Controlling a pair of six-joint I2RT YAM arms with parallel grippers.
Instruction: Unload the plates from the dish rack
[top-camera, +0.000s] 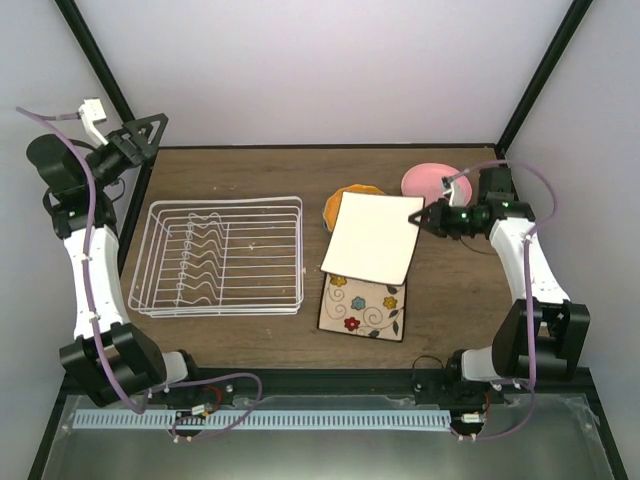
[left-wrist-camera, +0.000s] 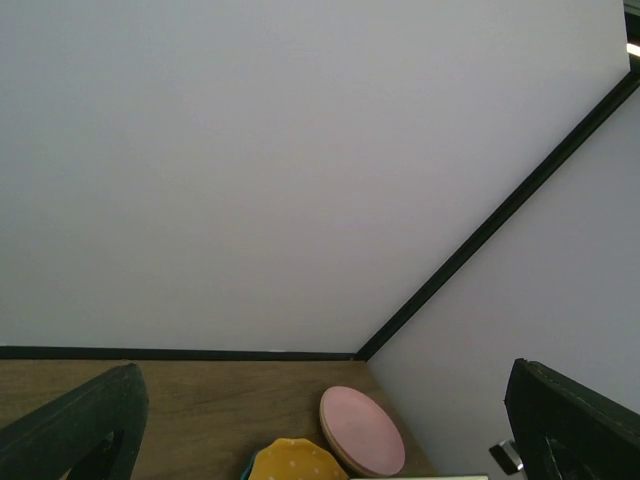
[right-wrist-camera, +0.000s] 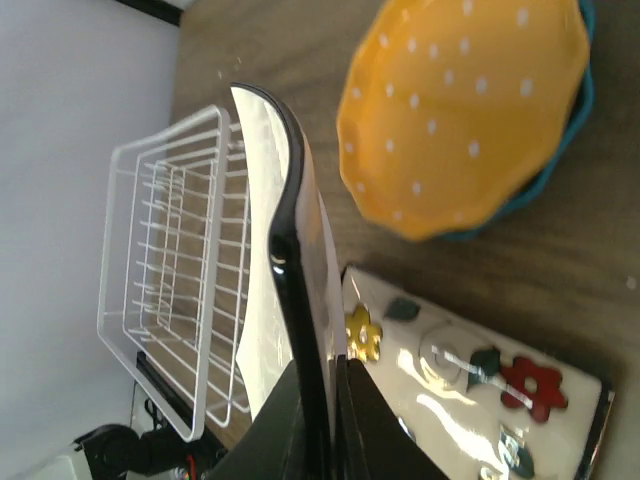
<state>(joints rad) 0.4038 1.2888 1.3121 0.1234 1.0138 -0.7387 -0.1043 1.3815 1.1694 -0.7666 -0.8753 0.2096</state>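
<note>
Where pale lilac walls (top-camera: 320, 70) enclose it, we see a smooth brown wooden table (top-camera: 470, 320). On its left sits the white wire dish rack (top-camera: 226, 200), with no plates in it. Right of it, the plain cream square plate (top-camera: 372, 238) is held tilted over the flowered cream square plate (top-camera: 362, 310). We judge it stiff, glossy, breakable, best pinched at its rim. Our right gripper (top-camera: 428, 217) is clamped on its corner; our left gripper (top-camera: 150, 128) hovers spread wide, holding nothing.

Your left arm (top-camera: 95, 275) and right arm (top-camera: 527, 262) each have white link shells, black joint housings and a lilac cable (top-camera: 91, 215) alongside. Your left gripper (top-camera: 148, 130) is a black triangular frame. Green lights (top-camera: 461, 212) dot your right wrist.
</note>
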